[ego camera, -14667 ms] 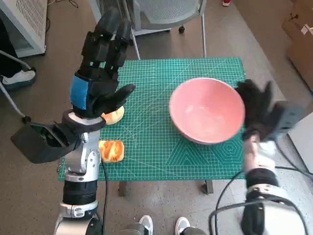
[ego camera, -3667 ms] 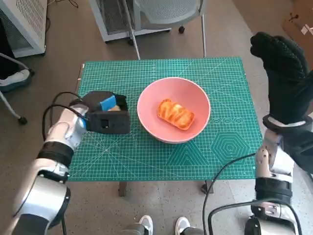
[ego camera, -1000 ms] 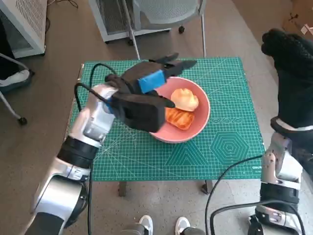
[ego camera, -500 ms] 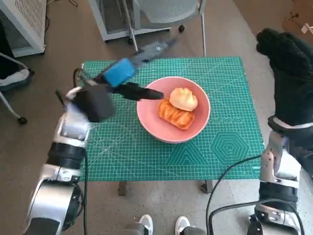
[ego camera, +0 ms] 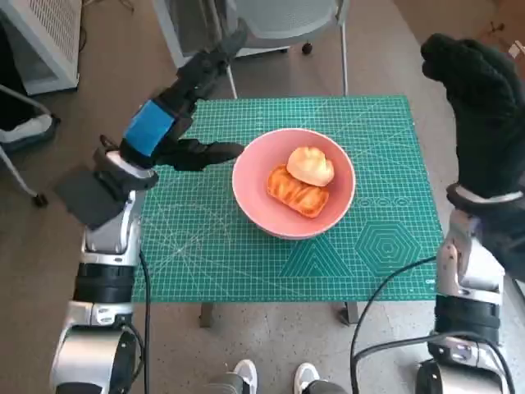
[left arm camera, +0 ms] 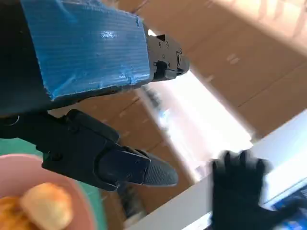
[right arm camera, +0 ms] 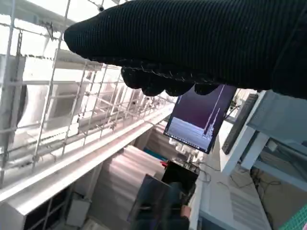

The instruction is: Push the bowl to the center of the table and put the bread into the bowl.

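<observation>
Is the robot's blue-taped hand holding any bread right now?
No. The left hand is raised and holds nothing; both bread pieces lie in the pink bowl.

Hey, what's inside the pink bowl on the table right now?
The pink bowl holds two pieces of bread: a flat glazed pastry and a round pale bun resting partly on it. The bowl's floor beneath them is covered.

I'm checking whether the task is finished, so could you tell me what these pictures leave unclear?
- Right hand: head view shows only its gloved back; its fingers are hidden.
- Flat pastry: partly covered by the round bun in the pink bowl.
- Left wrist view: the left hand covers about a third of the frame; the background is blurred.
</observation>
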You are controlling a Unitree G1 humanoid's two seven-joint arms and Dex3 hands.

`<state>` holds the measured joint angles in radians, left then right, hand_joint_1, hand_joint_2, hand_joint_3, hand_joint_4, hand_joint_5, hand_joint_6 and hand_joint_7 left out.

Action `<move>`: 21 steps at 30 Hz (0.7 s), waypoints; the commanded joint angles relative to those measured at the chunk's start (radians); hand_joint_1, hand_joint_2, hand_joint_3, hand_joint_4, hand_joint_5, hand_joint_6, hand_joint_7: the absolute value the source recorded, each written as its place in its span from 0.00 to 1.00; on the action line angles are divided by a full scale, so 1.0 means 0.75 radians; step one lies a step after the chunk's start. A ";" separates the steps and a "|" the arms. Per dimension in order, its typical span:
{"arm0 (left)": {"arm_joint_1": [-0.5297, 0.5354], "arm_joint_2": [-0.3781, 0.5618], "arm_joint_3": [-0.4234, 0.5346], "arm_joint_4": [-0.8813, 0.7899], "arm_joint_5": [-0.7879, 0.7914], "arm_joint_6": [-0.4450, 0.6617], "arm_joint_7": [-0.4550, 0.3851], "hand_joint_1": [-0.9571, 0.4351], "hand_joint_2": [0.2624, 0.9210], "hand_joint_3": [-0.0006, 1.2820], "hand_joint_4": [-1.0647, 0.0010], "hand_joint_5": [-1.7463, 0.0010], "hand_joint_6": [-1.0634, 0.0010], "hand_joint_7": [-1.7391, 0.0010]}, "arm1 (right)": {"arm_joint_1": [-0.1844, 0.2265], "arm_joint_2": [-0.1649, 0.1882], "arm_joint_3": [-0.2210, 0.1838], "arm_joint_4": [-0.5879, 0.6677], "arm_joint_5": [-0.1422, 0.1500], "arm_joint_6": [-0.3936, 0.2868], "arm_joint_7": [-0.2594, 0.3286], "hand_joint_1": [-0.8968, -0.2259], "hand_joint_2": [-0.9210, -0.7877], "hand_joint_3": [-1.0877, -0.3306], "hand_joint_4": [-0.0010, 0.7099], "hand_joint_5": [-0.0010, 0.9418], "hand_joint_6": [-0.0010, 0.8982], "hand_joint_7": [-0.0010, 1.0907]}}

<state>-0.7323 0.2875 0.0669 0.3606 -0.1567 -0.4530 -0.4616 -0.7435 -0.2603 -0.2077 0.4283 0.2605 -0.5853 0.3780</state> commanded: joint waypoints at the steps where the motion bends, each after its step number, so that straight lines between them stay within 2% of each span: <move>1: 0.043 -0.033 0.016 -0.038 -0.010 -0.038 0.038 0.19 1.00 0.21 1.00 1.00 0.96 0.83 | -0.022 0.008 0.025 0.052 -0.039 -0.003 -0.006 0.54 0.00 0.85 0.49 0.00 0.52 0.01; 10: 0.082 -0.040 0.018 -0.056 -0.055 0.014 0.012 0.20 1.00 0.22 1.00 1.00 1.00 0.81 | -0.065 0.015 0.040 0.127 -0.053 -0.045 0.005 0.54 0.00 0.81 0.45 0.00 0.48 0.00; 21: 0.105 -0.036 0.021 -0.095 -0.072 0.077 -0.003 0.22 1.00 0.22 1.00 1.00 1.00 0.80 | -0.093 0.037 0.048 0.182 -0.018 -0.065 0.035 0.58 0.00 0.79 0.44 0.00 0.47 0.00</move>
<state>-0.6591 0.2591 0.0763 0.3243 -0.1960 -0.4112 -0.4627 -0.8123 -0.2448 -0.1762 0.5472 0.2354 -0.6375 0.3892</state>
